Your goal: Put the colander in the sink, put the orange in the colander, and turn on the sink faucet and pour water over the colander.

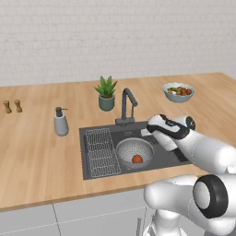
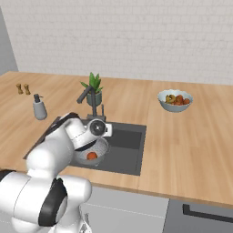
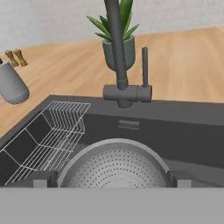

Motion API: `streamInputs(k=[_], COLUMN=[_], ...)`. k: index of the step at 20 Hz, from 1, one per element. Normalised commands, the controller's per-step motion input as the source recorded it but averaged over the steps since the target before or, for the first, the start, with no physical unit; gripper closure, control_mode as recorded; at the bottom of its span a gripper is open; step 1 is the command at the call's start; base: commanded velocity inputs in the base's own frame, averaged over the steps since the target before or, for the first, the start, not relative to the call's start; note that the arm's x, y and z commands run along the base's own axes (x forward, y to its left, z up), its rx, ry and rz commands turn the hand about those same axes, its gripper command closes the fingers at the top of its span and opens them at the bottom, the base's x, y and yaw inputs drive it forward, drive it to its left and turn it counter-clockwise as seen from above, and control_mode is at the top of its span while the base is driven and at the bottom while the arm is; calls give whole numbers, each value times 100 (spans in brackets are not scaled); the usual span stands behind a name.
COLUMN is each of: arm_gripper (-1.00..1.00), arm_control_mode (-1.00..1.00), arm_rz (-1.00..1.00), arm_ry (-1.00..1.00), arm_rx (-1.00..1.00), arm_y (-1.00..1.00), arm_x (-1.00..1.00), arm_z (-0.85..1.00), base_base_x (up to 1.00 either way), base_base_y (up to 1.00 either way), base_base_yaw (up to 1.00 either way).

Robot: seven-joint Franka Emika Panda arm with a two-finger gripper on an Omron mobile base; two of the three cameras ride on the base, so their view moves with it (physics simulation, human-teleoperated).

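The grey perforated colander point(image 1: 133, 150) sits in the dark sink point(image 1: 159, 159), right of the wire rack point(image 1: 100, 152). The small orange point(image 1: 137, 159) lies inside the colander, also visible from the right point(image 2: 92, 155). My gripper point(image 3: 111, 180) hangs open over the colander's near rim point(image 3: 114, 148), nothing between its fingertips point(image 3: 41, 179). It faces the sink faucet point(image 3: 117, 52), which stands straight ahead behind the basin with its upright lever point(image 3: 145, 65) at the right. No water runs from the faucet point(image 1: 127, 105). The hand point(image 1: 159, 125) hovers above the sink's right half.
A potted plant point(image 1: 106, 94) stands just behind the faucet. A grey soap pump point(image 1: 61, 122) is left of the sink, with two small shakers point(image 1: 12, 106) farther left. A pale bowl of mixed fruit point(image 1: 178, 91) sits at the back right of the wooden counter point(image 1: 41, 156).
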Motion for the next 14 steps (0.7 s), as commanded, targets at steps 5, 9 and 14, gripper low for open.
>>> streamInputs(k=[5,9,14], arm_gripper=[-100,-100,-100], arm_control_mode=[-100,-100,-100], arm_rz=[0,0,0], arm_ry=[-22,-22,-13], arm_rx=[1,4,1], arm_y=[-5,-6,0], arm_x=[0,0,0], arm_z=[15,4,0], base_base_x=[0,0,0], base_base_y=[0,0,0], base_base_yaw=[0,0,0])
